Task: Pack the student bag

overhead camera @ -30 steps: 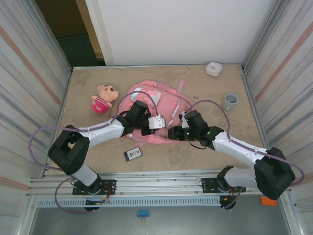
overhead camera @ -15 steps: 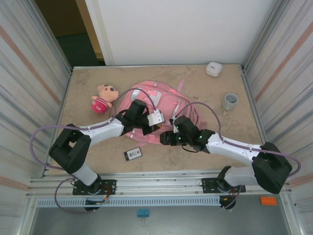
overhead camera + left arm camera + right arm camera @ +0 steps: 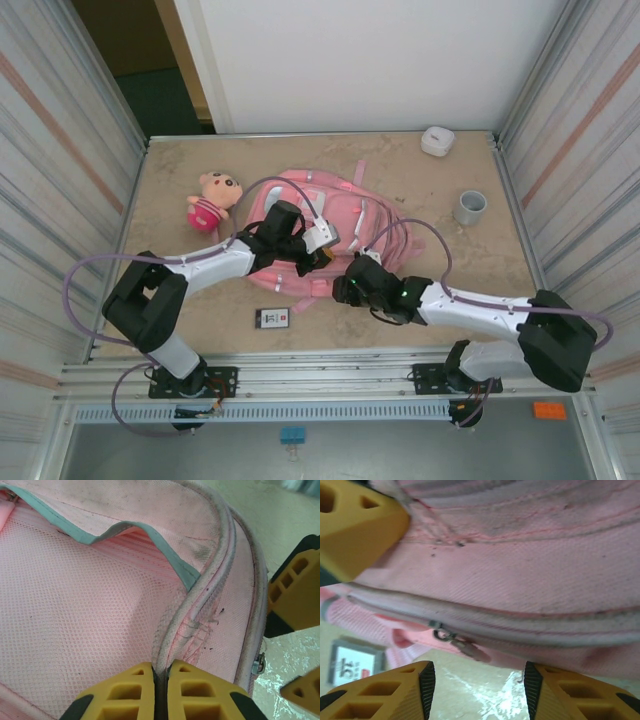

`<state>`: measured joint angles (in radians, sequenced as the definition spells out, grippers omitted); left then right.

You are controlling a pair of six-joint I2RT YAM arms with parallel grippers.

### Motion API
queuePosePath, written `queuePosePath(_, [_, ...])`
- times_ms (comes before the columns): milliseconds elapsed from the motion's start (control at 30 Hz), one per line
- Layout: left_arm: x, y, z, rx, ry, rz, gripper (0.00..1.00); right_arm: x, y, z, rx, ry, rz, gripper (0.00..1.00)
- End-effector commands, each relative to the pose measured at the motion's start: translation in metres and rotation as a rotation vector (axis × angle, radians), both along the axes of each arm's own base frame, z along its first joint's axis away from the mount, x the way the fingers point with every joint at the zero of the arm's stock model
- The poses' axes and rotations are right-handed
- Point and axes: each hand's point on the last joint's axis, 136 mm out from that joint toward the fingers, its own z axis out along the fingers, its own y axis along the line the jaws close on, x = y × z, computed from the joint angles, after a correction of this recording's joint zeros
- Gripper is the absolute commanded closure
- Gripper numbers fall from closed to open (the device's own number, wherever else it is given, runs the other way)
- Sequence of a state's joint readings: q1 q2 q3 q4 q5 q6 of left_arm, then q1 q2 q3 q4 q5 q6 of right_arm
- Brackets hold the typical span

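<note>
Left fingers [image 3: 127,692]: clamped on the bag [image 3: 75,605] rim piping.
Right fingers [image 3: 385,690]: apart, just below the zip pull [image 3: 454,640].
Bag [image 3: 345,200]: centre of top frame, on the desk [image 3: 180,170].
Risk: piping may slip free; small pull is easily missed, cloth caught instead.

back: white wall [image 3: 380,60] | sides: ribbed metal panels [image 3: 50,180] | surface: beige mottled tabletop [image 3: 500,250]

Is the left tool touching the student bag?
Touching. Left wrist view: the left tool is pinched shut on the piped edge of the student bag, with no gap.
</note>
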<state>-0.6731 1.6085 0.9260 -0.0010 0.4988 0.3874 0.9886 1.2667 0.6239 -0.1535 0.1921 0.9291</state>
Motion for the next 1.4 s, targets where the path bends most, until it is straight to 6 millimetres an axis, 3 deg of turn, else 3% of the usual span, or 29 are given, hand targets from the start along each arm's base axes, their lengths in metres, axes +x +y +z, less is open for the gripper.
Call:
queuePosePath(0, [-0.011,-0.006,0.007,-0.041,0.076,-0.035,0.96,0.019,0.007,0.016,-0.029,-0.084,-0.004,0.50])
queuePosePath(100, [-0.012,-0.006,0.009,-0.049,0.073,-0.039,0.97,0.025,0.018,0.019,-0.023,-0.099,0.028,0.54])
queuePosePath(200, [-0.010,-0.004,0.009,-0.044,0.063,-0.032,0.97,0.029,0.020,0.021,-0.045,-0.110,0.041,0.68])
queuePosePath(267, [-0.009,-0.002,0.007,-0.029,0.058,-0.026,0.97,0.031,0.010,0.021,-0.085,-0.101,0.015,0.79])
queuePosePath(467, [-0.004,0.004,0.005,0.004,0.033,-0.012,0.97,0.031,-0.023,0.017,-0.158,-0.062,-0.050,0.99])
queuePosePath(733, [0.006,0.021,-0.004,0.100,-0.006,0.037,0.98,0.026,-0.077,0.027,-0.255,-0.033,-0.135,1.00])
queuePosePath(867, [0.008,0.023,-0.002,0.106,-0.020,0.045,0.97,0.023,-0.090,0.021,-0.234,0.013,-0.136,1.00])
queuePosePath(933, [0.009,0.023,0.002,0.093,-0.015,0.062,0.89,0.021,-0.080,0.019,-0.184,0.026,-0.077,1.00])
queuePosePath(1000, [0.009,0.022,0.012,0.062,0.018,0.097,0.66,0.019,-0.065,0.020,-0.113,0.032,-0.023,1.00])
queuePosePath(1100, [0.006,0.026,0.035,-0.010,0.091,0.206,0.45,0.014,-0.050,0.020,-0.049,0.054,0.033,1.00])
queuePosePath(1233, [0.008,0.062,0.051,-0.074,0.187,0.534,0.36,0.010,-0.044,0.019,-0.033,0.076,0.069,1.00])
queuePosePath(1300, [0.003,0.090,0.041,-0.074,0.263,0.730,0.32,0.008,-0.042,0.018,-0.033,0.082,0.088,1.00])
queuePosePath(1367, [-0.012,0.100,0.029,-0.103,0.351,0.796,0.30,0.006,-0.040,0.017,-0.034,0.087,0.109,1.00])
